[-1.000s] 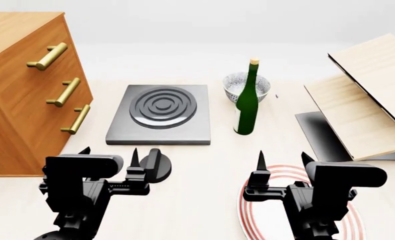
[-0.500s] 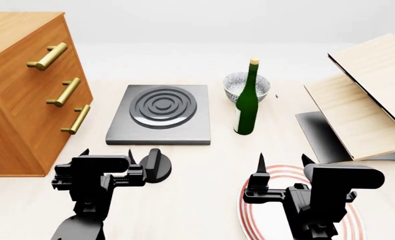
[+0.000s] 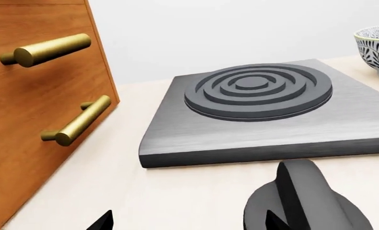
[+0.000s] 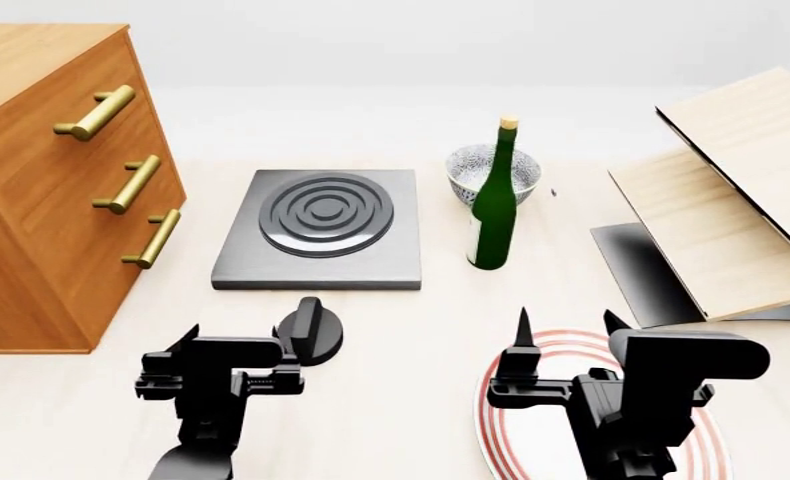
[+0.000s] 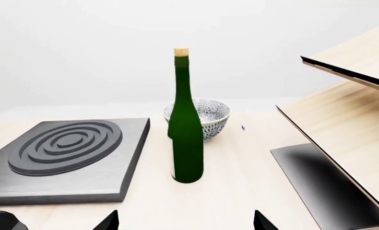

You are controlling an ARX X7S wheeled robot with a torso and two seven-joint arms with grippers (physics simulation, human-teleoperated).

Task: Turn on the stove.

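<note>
Small black round knob (image 4: 308, 335) with raised ridge, on table just before flat dark-grey stove slab (image 4: 322, 240). Rigid, likely slick; pinch ridge flanks, twist. Left gripper (image 4: 224, 345) spread, beside knob, not touching. Right gripper (image 4: 565, 335) spread over red-rimmed white plate (image 4: 509, 440).

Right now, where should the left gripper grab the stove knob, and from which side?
Grip the raised ridge across the top of the black knob, one finger on each flat face. Come from above on the near side, where the left gripper already is; the ridge stands upright over a low round base, so it looks turnable.
</note>
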